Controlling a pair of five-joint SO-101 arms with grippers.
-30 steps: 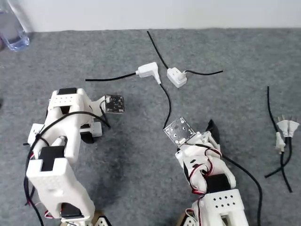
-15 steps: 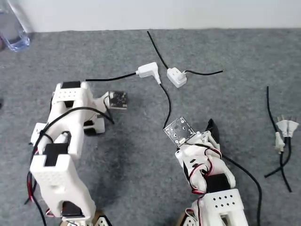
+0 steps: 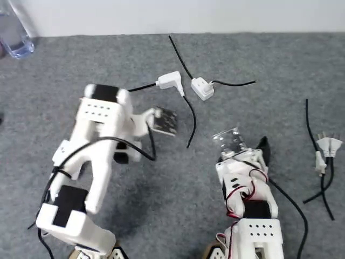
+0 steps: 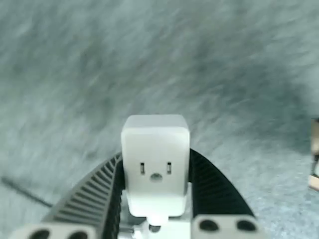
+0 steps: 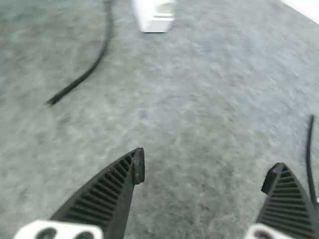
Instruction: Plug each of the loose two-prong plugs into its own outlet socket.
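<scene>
**Left gripper clamped on outlet block, right gripper open**

Left gripper: a white outlet block is pinched between the black ribbed fingers. Its slotted face is turned toward the wrist camera. In the high view the left arm is seen left of centre, angled toward the middle of the frame.

Right gripper: the jaws are spread wide and nothing is held. It is poised over grey carpet. The right arm is seen at lower centre-right in the high view.

A second outlet block is laid at upper centre, just right of a white angled plug; the two are not touching. A black cable is run from the angled plug down toward centre frame, and its free end is left on the carpet.

The loose two-prong plugs are found at the right edge, well apart from both grippers.

A clear bottle is seen in the upper left corner.
</scene>
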